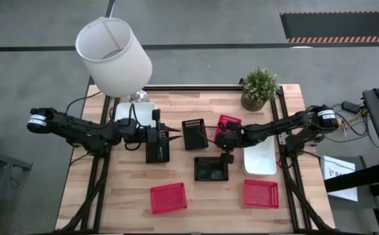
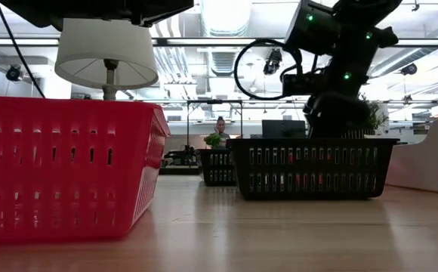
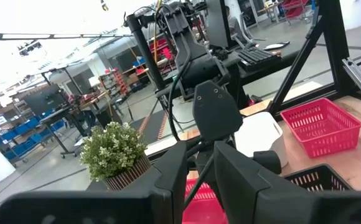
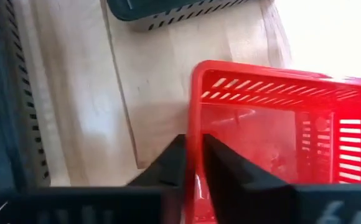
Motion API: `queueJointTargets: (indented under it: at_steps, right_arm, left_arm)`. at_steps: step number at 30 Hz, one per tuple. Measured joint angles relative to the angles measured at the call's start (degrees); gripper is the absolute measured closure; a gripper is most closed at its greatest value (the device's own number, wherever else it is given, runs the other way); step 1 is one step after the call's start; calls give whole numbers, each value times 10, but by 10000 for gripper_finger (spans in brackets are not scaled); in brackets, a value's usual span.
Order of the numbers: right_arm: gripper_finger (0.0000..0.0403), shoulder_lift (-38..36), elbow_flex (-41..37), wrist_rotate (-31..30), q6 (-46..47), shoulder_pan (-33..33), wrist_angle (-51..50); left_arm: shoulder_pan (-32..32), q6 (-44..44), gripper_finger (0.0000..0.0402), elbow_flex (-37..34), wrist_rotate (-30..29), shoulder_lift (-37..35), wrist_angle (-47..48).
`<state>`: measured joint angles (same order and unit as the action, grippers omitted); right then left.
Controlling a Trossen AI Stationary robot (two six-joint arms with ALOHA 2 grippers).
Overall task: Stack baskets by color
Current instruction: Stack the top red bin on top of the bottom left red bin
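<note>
On the light wooden table [image 1: 176, 108], seen from above, small shallow rectangular plastic baskets lie scattered. The right gripper [image 4: 193, 163] stands over the red mesh-walled basket [image 4: 274, 124] near the table's far middle; in the right wrist view its two dark fingers [image 4: 224, 174] sit one on each side of that basket's near wall, pinching the red rim between them. Just beside this basket lies a black mesh basket [image 1: 195, 133], and nearer the front a second black mesh basket [image 1: 212, 168], which in the low view appears as the dark tray below the right arm. A smooth white tray [image 1: 260, 158] rests under the right forearm. Two more red mesh baskets, the front-left red basket [image 1: 168, 198] and the front-right red basket [image 1: 261, 193], lie well apart along the front edge.

The left gripper [image 1: 165, 136] is held over a third black mesh basket [image 1: 157, 153] at centre-left; its fingers are slightly parted. Another white tray [image 1: 136, 111] lies behind it, under the left arm.

A white cylindrical lampshade [image 1: 113, 55] overhangs the far-left corner, and a small green potted plant [image 1: 259, 88] stands at the far-right.
</note>
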<state>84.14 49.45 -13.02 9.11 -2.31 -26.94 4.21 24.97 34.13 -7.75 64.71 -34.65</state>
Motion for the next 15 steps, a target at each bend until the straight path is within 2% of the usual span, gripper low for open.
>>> queueJointTargets:
  at_steps: [9, 15]
  right_arm:
    - [393, -97, 37, -5, -35, -4, -106]
    - [393, -195, 49, 10, -104, -34, -110]
  left_arm:
    - [0, 0, 334, 0, 2, 0, -25]
    - [2, -18, 307, 0, 60, 5, -31]
